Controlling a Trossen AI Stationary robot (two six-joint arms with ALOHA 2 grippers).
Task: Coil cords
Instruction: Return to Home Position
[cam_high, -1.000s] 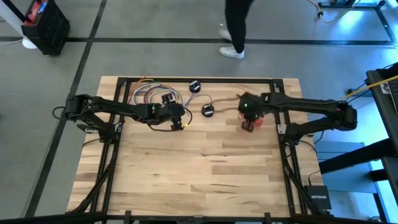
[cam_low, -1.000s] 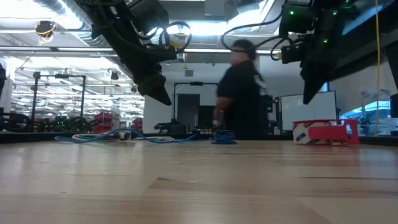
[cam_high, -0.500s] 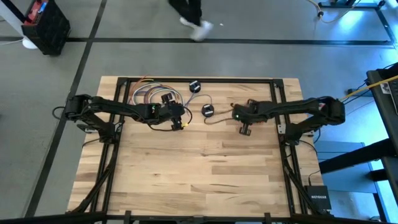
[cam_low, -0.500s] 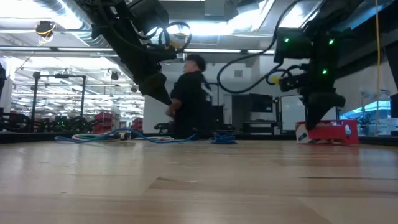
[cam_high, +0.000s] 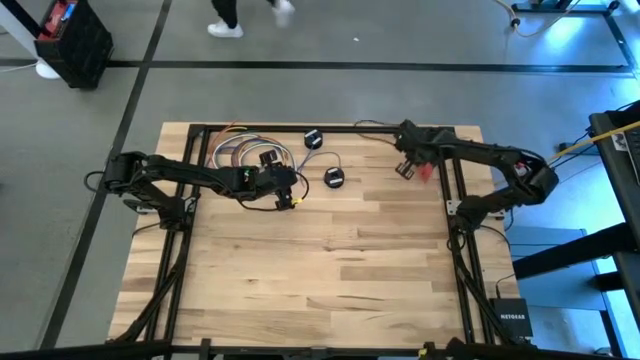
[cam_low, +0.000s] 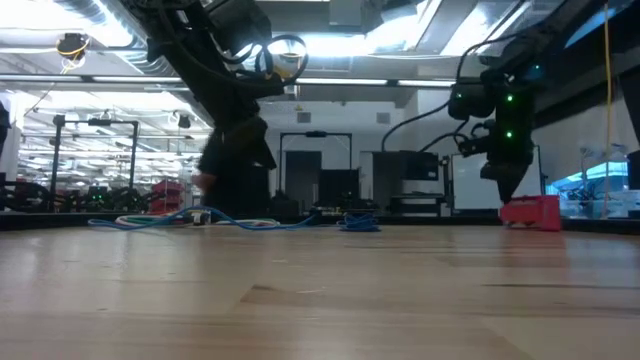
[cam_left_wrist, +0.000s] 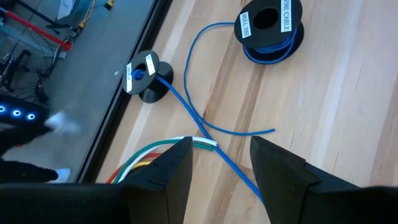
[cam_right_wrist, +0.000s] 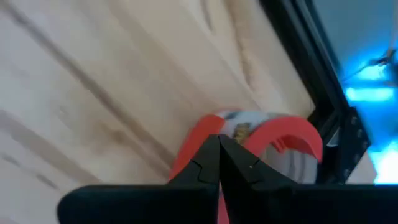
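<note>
A: State of right tool (cam_right_wrist: 219, 138)?
B: Clenched tip to tip, looks empty, at the counter's (cam_high: 330, 280) far right corner. Tape (cam_right_wrist: 273, 134) lies just past the tips, edge side.
A: And left tool (cam_left_wrist: 221, 146)?
B: Released, hovering over blue cord (cam_left_wrist: 186, 102), which runs ahead to the spools (cam_left_wrist: 268, 25). Left arm's nearer the cord.

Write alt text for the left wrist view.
The left gripper, open and empty, hangs over a wooden table. Thin blue wire trails from a large black spool and a small black spool, past a green, white and yellow wire bundle.
</note>
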